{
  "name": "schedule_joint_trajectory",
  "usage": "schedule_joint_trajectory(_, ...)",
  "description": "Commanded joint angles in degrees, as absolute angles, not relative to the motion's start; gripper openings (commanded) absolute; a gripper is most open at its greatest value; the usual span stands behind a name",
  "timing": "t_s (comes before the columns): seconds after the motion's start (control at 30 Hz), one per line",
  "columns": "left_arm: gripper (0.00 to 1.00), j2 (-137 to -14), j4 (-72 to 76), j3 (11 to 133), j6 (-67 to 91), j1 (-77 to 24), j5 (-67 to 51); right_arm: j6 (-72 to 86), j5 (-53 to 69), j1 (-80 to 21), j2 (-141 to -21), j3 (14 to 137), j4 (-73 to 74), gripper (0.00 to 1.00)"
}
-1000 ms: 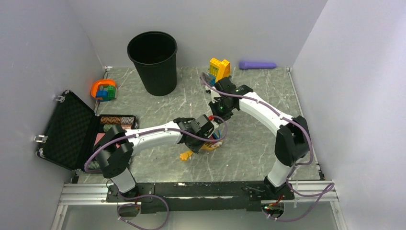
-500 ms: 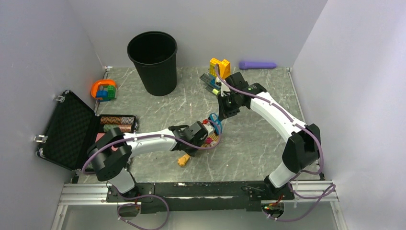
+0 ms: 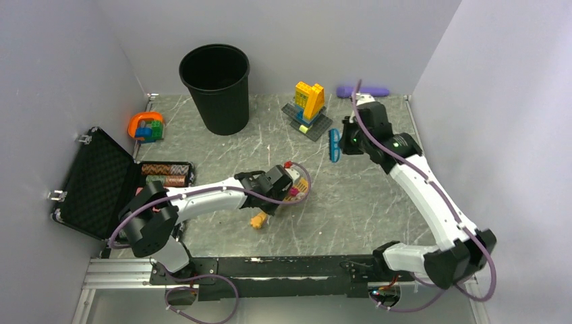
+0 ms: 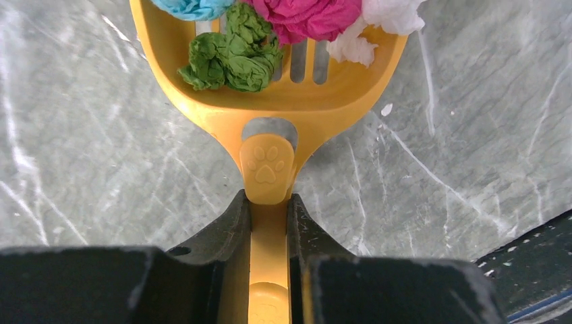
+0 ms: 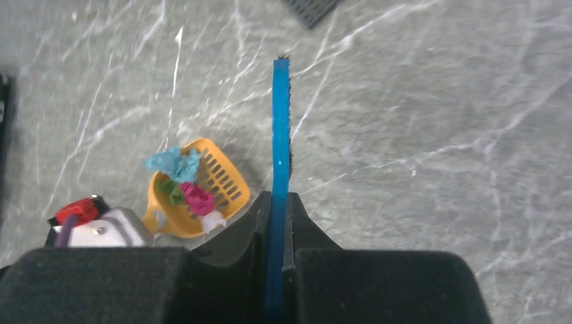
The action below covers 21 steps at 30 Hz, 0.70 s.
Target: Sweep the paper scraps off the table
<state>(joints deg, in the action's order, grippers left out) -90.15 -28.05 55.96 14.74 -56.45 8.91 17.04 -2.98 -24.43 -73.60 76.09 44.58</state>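
Left wrist view: left gripper (image 4: 268, 202) fingers pinch the handle of the orange scoop (image 4: 270, 111), which is loaded with paper scraps (image 4: 236, 57) in green, magenta, teal and white, mid-table (image 3: 364, 196) toward the near edge. Right gripper (image 5: 278, 202) is clamped tight on a blue brush (image 5: 280, 128), up right of mid-table, a little toward the back. Risk: the white wad overhangs the scoop's rim, so a tilt or jolt on the way to the black bin (image 3: 216, 88) would likely spill it.

The grey-green marble table (image 3: 364, 202) carries a black bucket (image 3: 214, 88) at eleven o'clock, a yellow brick build (image 3: 309, 101) at twelve, an orange toy (image 3: 145, 126) at ten and an open black case (image 3: 98, 182) at nine.
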Motion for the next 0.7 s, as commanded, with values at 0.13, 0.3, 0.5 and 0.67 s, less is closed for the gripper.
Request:
schedule_joint_trajectory(0.13,0.00,-86.7,-38.5,68.0,13.9,-48.6,3.7,21.8,-13.8,-23.3,-62.2,67.4,38.3,0.00)
schedule_joint_trajectory(0.3,0.00,-89.2,-48.5,82.6,13.0,-41.7,-0.3,21.6,-13.7,-23.2,-59.4,64.3,38.2,0.00)
schedule_joint_trajectory(0.5,0.00,-95.6,-58.9,104.4,10.1,-33.8,-0.6,21.3,-12.3,-23.3,-57.6,63.5,39.0,0.00)
schedule_joint_trajectory(0.67,0.00,-104.0,-65.4,124.1,9.3,-24.9,-8.3,21.1,-11.9,-23.3,-56.3,62.5,39.2,0.00)
